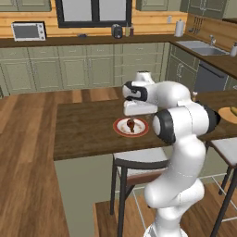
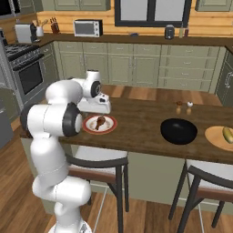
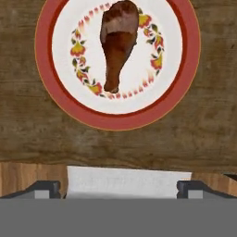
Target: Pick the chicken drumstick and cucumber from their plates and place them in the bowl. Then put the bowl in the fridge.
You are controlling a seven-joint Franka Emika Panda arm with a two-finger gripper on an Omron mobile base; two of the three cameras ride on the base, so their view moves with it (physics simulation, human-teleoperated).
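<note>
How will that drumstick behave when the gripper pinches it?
The drumstick tapers from a thick end to a narrow one, so it may pivot or slip. It looks stiff and probably light. Lying flat on the plate, it seems unlikely to roll.

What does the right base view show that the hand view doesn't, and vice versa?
Right base view alone: the black bowl on the wooden counter, the orange-yellow plate at the right edge carrying a pale green piece, two small shakers, and the stools. Hand view alone: the floral ring painted inside the plate's rim, and the open gripper with nothing between its fingertips. Both: the chicken drumstick lying on the red-rimmed plate, untouched.
</note>
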